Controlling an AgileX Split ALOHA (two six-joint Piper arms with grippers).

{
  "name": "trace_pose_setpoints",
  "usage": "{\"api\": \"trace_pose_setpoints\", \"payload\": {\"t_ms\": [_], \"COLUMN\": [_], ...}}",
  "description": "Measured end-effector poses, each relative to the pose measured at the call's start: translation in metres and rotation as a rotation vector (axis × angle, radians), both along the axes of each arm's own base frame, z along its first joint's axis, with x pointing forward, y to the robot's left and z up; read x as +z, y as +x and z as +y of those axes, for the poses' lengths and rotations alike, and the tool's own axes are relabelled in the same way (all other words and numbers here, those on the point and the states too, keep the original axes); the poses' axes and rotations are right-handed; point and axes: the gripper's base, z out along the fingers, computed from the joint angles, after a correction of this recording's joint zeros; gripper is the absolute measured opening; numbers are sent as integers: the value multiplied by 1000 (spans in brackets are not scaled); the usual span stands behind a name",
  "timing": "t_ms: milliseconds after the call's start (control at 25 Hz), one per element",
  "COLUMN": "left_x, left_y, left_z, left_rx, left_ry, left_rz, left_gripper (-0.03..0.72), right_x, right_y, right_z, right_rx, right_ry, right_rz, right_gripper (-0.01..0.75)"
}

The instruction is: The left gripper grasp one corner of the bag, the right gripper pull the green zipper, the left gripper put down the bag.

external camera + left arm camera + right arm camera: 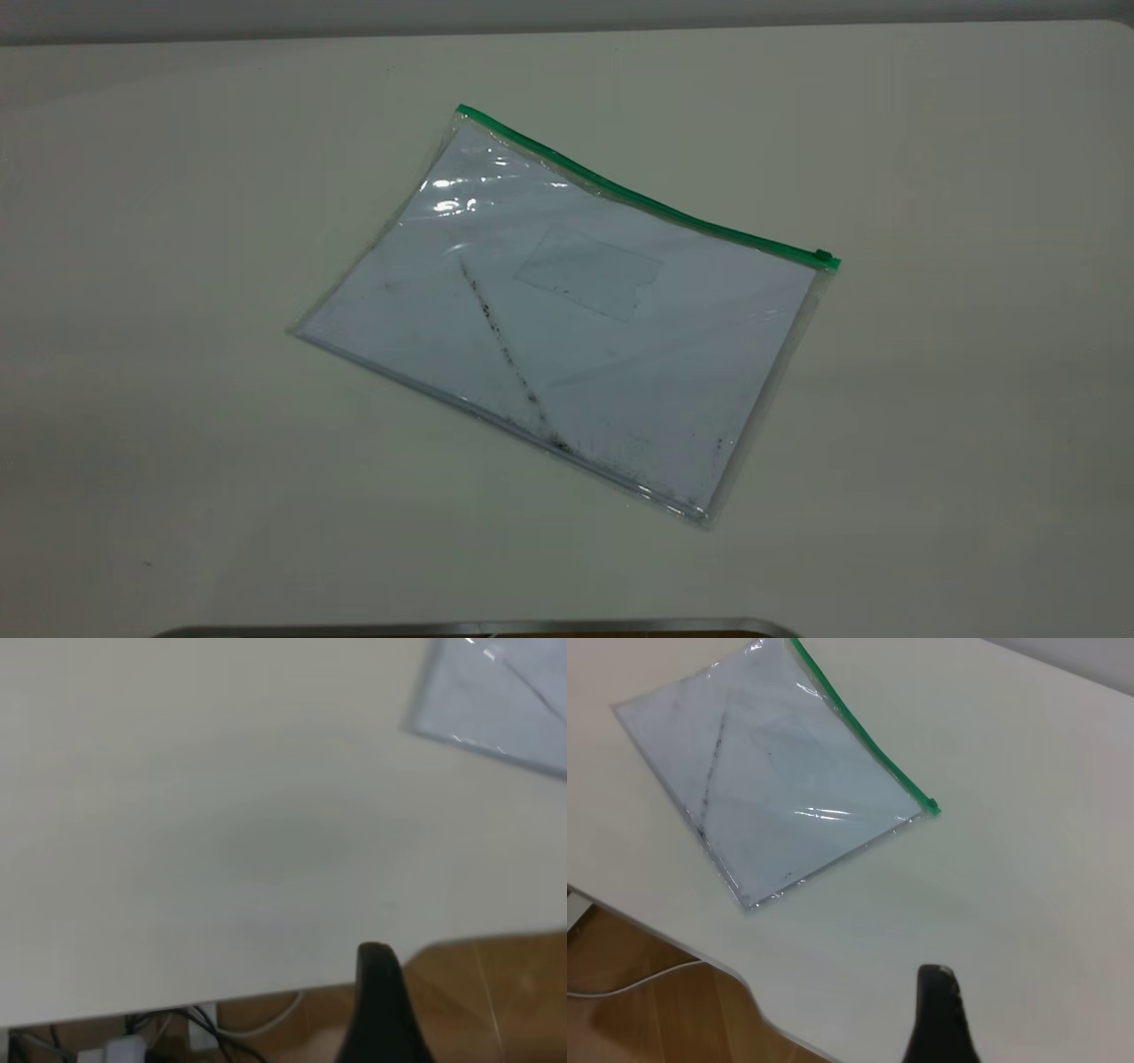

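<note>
The bag (pixel 567 310) lies flat on the white table, a clear pouch with white paper inside, a dark diagonal smudge line and a small card pocket (pixel 589 270). The green zipper (pixel 638 199) runs along its far long edge, with the slider tab (pixel 824 258) at the right end. No gripper shows in the exterior view. My left gripper (pixel 381 1010) shows only as a black tip over the table's edge, far from the bag's corner (pixel 505 700). My right gripper (pixel 939 1019) shows as a black tip above bare table, apart from the bag (pixel 780 771) and zipper (pixel 859 731).
The table edge (pixel 266 997) shows in the left wrist view, with wooden floor and cables (pixel 177 1028) below it. The right wrist view shows the table's curved edge (pixel 735 970) and a white cable (pixel 638 979) on the floor. A metal rim (pixel 478 629) lies at the front.
</note>
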Motion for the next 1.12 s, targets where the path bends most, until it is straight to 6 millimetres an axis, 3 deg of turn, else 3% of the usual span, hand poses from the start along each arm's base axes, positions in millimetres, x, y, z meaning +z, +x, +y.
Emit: {"api": "trace_pose_setpoints", "payload": {"t_ms": [280, 840, 1120], "left_x": [-1, -1, -1], "left_y": [-12, -12, -12], "left_z": [0, 0, 0], "left_rx": [79, 82, 82], "left_ry": [-5, -5, -5], "left_rz": [-85, -87, -87], "left_gripper": [590, 590, 590], "right_x": [0, 0, 0], "right_y": [0, 0, 2], "right_z": [0, 0, 2], "right_rx": [0, -2, -136], "right_ry": [0, 1, 1], "right_rz": [0, 0, 0], "right_gripper": [578, 578, 578]}}
